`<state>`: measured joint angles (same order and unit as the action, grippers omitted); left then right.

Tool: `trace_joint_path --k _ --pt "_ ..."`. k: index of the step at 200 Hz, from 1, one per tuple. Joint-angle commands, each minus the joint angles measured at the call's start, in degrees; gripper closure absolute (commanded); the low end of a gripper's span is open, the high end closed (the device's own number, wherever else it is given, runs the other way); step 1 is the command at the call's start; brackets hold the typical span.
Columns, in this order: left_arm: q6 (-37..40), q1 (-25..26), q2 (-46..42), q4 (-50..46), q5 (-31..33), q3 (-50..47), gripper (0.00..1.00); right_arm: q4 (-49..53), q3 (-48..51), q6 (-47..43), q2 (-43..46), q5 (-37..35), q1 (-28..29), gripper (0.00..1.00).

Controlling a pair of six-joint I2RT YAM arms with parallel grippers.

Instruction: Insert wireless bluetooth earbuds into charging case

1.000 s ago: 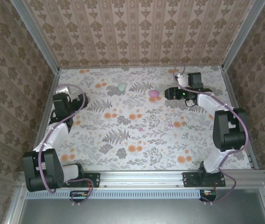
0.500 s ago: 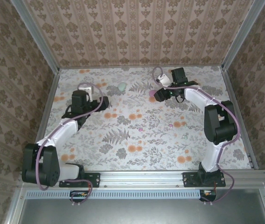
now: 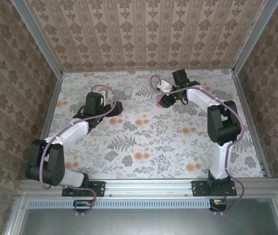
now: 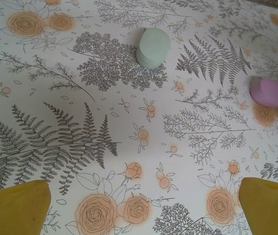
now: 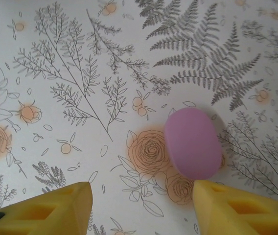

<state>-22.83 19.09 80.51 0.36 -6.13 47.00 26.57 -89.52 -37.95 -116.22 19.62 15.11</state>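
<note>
Earbuds (image 3: 148, 135), barely discernible specks

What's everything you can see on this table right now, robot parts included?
Mint-green case: one, pale green, far side of the table, ahead of the left gripper.
Pink case: one, pink-purple, far side, right of the mint-green case, just ahead of the right gripper.
Earbuds: two, tiny, pink-purple, mid-table and apart; the second lies further right.
Table cover: one, white with orange flowers and grey ferns.
Walls: three, beige patterned wallpaper.
Left gripper: one, yellow pads, open, empty.
Right gripper: one, yellow pads, open, empty.
</note>
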Motion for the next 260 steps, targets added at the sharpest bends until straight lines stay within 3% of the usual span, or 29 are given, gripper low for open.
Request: trace_joint_path --k 1,36,91,138,212,260 --pt "-1.34 0.15 -0.48 -1.66 1.84 1.15 0.0 7.71 -3.45 -5.12 -3.14 0.07 1.05 0.4" --pt "-0.99 0.14 -0.48 -1.48 1.34 0.89 0.0 9.21 -8.97 -4.98 -8.11 -4.72 0.86 0.36" --pt "-0.95 0.09 -1.27 -1.44 0.74 0.7 0.0 14.97 -15.92 -11.26 -13.14 -2.02 -0.61 0.26" --pt "-1.18 0.16 -2.21 -1.6 0.04 0.38 0.0 26.6 -27.24 -16.54 -19.92 1.44 -2.44 0.27" --pt "-1.34 0.11 -2.56 -1.78 0.15 0.17 0.0 25.83 -33.35 -18.04 -25.09 1.05 -2.71 0.3" --pt "-1.21 0.14 -1.96 -1.81 0.13 0.45 0.0 27.15 -35.22 -18.63 -26.38 4.77 -1.94 0.29"
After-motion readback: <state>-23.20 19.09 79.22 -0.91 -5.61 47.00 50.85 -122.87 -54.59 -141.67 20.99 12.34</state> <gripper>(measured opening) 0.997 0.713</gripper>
